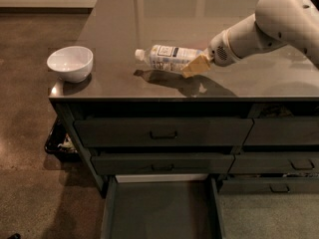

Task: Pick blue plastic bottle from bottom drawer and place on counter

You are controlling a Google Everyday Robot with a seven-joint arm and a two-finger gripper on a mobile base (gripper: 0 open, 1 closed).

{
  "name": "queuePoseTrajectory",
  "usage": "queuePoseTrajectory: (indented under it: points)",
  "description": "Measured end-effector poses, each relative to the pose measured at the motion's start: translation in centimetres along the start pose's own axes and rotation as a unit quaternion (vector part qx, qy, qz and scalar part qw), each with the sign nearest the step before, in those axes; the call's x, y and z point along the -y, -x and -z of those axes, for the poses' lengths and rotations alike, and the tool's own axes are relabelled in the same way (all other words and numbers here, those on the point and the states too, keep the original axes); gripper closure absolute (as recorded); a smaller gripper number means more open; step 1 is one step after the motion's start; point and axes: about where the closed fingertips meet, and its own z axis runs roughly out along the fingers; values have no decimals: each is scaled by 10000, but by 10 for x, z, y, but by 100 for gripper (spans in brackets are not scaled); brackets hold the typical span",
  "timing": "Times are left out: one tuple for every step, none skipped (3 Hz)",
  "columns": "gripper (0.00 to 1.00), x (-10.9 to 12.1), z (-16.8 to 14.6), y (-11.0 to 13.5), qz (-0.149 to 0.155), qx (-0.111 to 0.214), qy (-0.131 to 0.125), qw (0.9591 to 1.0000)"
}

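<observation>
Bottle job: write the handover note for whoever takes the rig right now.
Gripper: shut on the bottle, over the front part of the counter.
Bottle: held on its side, cap toward the bowl; its shadow lies on the counter beneath, so it seems just clear of the surface.
Bottom drawer: pulled open; the part in view holds nothing.
Done: bottle out of the drawer and up over the counter.
Left: lower it, open the gripper, pull back.

No text legible on bottle (167,58) in hand (195,66).
</observation>
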Motion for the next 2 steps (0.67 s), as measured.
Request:
queuePoseTrajectory:
  points:
    - [100,2,-6,-5,-177,-43,138,9997]
    - [86,2,-8,-8,-358,-127,227,9990]
